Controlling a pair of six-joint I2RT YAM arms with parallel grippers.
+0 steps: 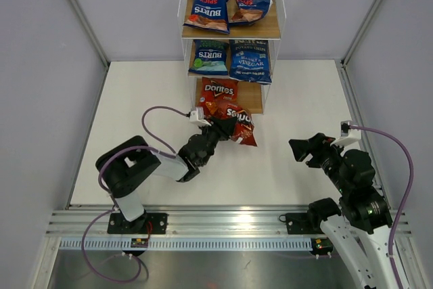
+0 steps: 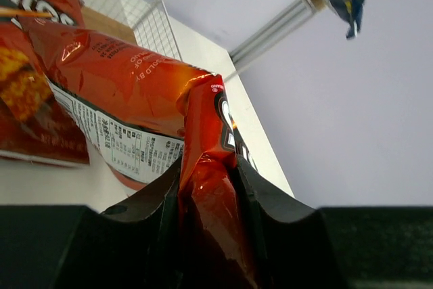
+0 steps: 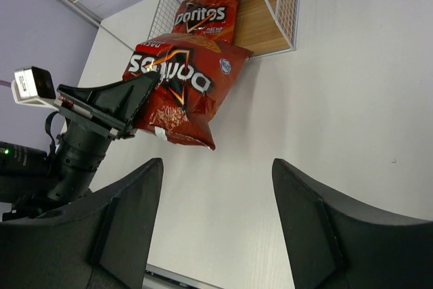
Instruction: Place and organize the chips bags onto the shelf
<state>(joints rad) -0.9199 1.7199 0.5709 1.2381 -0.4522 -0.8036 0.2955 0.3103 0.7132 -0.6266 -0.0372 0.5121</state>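
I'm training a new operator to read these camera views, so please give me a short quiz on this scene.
1. True or false: the right gripper holds a bag.
2. How many bags lie on the top board of the shelf?
3. What is the left gripper pinching? A) a blue bag B) the red bag C) a cable

Key: 1 false, it is open and empty; 2 two; 3 B.
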